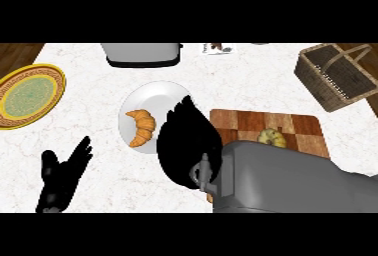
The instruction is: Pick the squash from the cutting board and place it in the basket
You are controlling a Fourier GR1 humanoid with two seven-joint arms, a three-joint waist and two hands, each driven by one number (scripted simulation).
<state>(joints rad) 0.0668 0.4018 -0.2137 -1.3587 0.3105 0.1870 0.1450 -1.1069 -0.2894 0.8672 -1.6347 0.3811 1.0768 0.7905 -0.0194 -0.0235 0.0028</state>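
Looking down, I see the white marbled table (244, 75) filling the view, with my grey right forearm (295, 180) the biggest thing on it, coming in from five o'clock and covering the near edge of the cutting board (251, 122). My right hand (188, 145) is a black mass at the centre, fingers pointing to twelve o'clock, lying over the right rim of the white plate (151, 97) and the board's left end; whether its fingers are apart or curled I cannot tell. The wicker basket (332, 75) sits at two o'clock, close to the board's far right corner. A yellow-rimmed plate (29, 95) lies at nine o'clock, a grey toaster (140, 54) at twelve. My left hand (63, 172) rests at eight o'clock, fingers straight and spread. The croissant (142, 127) lies on the white plate. The squash (271, 137) is on the cutting board, just beside my forearm, not held
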